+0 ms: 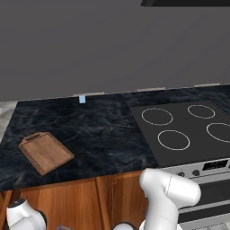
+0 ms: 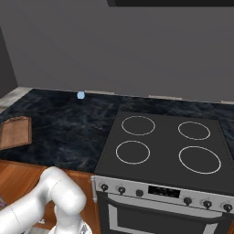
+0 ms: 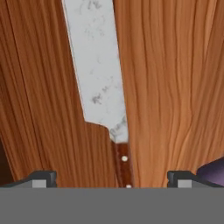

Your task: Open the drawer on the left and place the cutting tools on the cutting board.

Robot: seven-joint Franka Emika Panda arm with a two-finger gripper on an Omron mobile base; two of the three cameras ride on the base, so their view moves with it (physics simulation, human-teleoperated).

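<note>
In the hand view my gripper (image 3: 111, 180) is open and looks straight down onto the reddish-brown wooden floor of the drawer (image 3: 175, 87). A knife (image 3: 98, 83) with a white mottled blade lies there. Its dark riveted handle (image 3: 123, 164) runs down between my two widely spread fingertips (image 3: 43, 178), and nothing is gripped. A purple piece of the peeler (image 3: 213, 169) shows beside the right fingertip. The brown cutting board (image 1: 46, 152) (image 2: 16, 131) lies flat on the left part of the dark counter, its short handle tab pointing away, with nothing on it.
A black cooktop (image 1: 188, 130) (image 2: 160, 151) with several ring burners fills the right side, with oven knobs (image 2: 121, 189) on its front. My white arm (image 1: 168, 195) (image 2: 50, 201) bends down in front of the wooden cabinet fronts (image 1: 67, 202). A small blue object (image 1: 82, 99) sits at the wall.
</note>
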